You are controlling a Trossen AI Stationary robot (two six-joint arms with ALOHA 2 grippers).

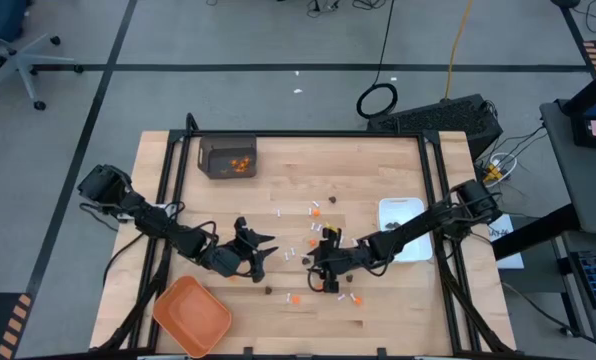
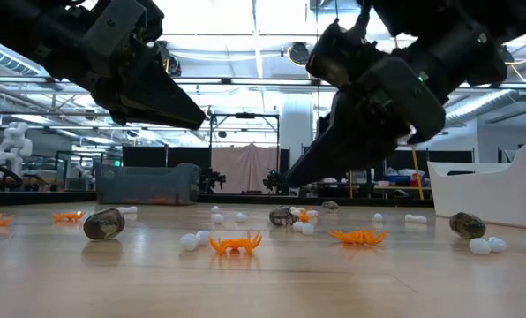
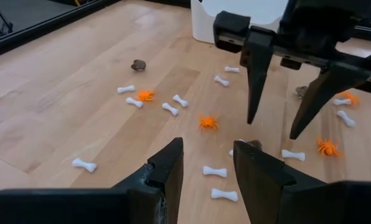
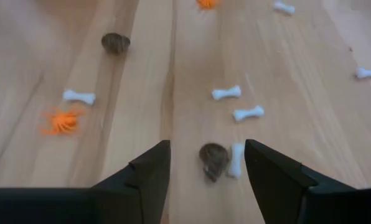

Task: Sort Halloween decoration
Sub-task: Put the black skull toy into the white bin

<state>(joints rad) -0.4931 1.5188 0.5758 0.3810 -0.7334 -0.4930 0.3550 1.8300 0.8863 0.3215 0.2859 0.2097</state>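
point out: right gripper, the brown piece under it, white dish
right gripper (image 3: 274,127): left wrist view, the gap between its two open fingertips.
brown piece (image 4: 214,158): right wrist view, middle of its top.
white dish (image 1: 389,212): high view, its left rim.

White bones (image 3: 215,171) and orange spiders (image 3: 208,122) are scattered on the wooden table (image 3: 67,99). The right gripper (image 3: 277,129) is seen spread above them, beyond the parted left gripper (image 3: 207,163).

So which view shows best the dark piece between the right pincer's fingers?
The right wrist view: the dark piece lies close, between the open right pincer. The left wrist view shows it partly hidden; the high view does not show it clearly.
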